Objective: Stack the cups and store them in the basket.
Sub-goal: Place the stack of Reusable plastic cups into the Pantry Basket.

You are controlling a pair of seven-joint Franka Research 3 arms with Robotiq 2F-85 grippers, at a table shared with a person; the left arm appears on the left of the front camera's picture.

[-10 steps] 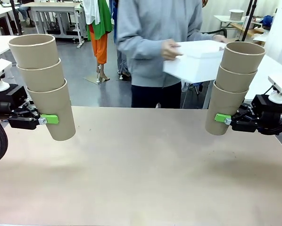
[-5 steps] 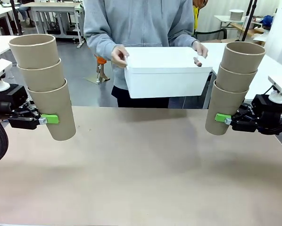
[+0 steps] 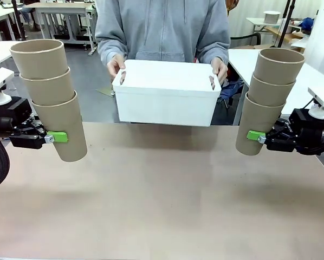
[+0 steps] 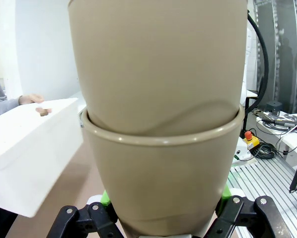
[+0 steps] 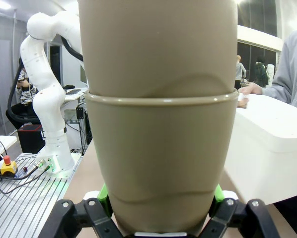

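Robotics lab: bkgd worktables (image 3: 59,6), e-stop btn (image 5: 7,163), cables (image 4: 273,147), slotted alu bench (image 4: 267,193).

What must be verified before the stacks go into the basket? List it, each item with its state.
1. Left pincer shut on the bottom cup of the left stack, three cups: ok.
2. Right pincer shut on the bottom cup of the right stack, three cups: ok.
3. All six cups nested into one stack: not ok, two separate stacks.
4. Basket set down on the table: not ok; it is at the far edge.
5. Basket free of the person's hands: not ok, one hand at each short side.
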